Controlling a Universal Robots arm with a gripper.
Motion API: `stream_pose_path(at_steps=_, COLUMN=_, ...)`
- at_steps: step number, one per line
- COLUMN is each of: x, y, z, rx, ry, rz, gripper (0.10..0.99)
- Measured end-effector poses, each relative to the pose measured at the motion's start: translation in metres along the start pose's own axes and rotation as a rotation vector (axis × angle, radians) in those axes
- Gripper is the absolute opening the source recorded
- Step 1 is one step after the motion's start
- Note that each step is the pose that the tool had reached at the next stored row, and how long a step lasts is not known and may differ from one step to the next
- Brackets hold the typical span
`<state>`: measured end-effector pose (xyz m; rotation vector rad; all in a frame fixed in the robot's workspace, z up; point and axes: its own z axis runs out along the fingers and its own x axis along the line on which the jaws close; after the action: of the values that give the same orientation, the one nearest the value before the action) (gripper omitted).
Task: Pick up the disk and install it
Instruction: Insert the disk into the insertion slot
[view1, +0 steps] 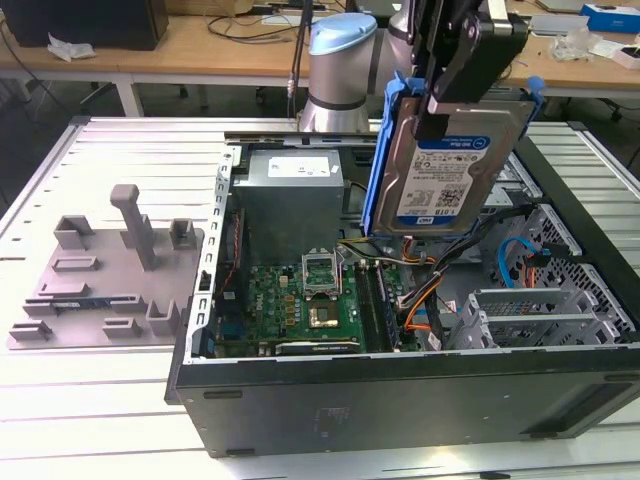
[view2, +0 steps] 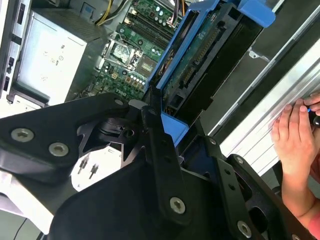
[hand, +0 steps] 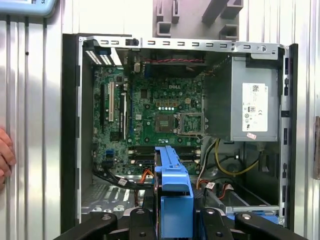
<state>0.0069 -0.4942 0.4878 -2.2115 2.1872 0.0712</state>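
Observation:
The disk (view1: 450, 170) hangs upright in the air above the open computer case (view1: 400, 390), over its right half in the exterior view. It is silver-grey with a white and blue label and sits in a blue carrier bracket (view1: 385, 150). My gripper (view1: 445, 105) is shut on the disk from above, with one black finger pressed against the labelled face. In the second wrist view the disk's green circuit-board side (view2: 200, 55) shows between my gripper's (view2: 175, 130) black fingers. In the first wrist view the blue carrier's edge (hand: 172, 185) sits in my gripper (hand: 172, 212), above the motherboard (hand: 155, 110).
Inside the case are a grey power supply (view1: 290, 200), loose cables (view1: 430, 290) and a metal drive cage (view1: 540, 310). A grey fixture plate (view1: 100, 280) with upright blocks lies on the exterior view's left. A person's hand (view2: 295, 135) rests on the ribbed table beside the case.

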Motion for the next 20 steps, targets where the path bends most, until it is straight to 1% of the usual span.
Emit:
stream_pose_path(at_steps=1, x=0.005, y=0.0001, z=-0.0002, rx=0.0, ry=-0.0056, rz=0.0, gripper=0.369)
stream_pose_path(at_steps=2, x=0.0086, y=0.0001, z=-0.0003, rx=0.0, ry=-0.0083, rz=0.0, gripper=0.369)
stream_pose_path(at_steps=5, x=0.0186, y=0.0, z=-0.0007, rx=0.0, ry=-0.0133, rz=0.0, gripper=0.369)
stream_pose_path(at_steps=8, x=0.0311, y=-0.0016, z=-0.0011, rx=0.0, ry=-0.0201, rz=0.0, gripper=0.369)
stream_pose_path(at_steps=13, x=0.0414, y=-0.0093, z=-0.0015, rx=0.0, ry=-0.0219, rz=0.0, gripper=0.369)
stream_pose_path(at_steps=16, x=0.0484, y=-0.016, z=-0.0018, rx=0.0, ry=-0.0231, rz=0.0, gripper=0.369)
stream_pose_path(at_steps=20, x=0.0523, y=-0.0243, z=-0.002, rx=0.0, ry=-0.0234, rz=0.0, gripper=0.369)
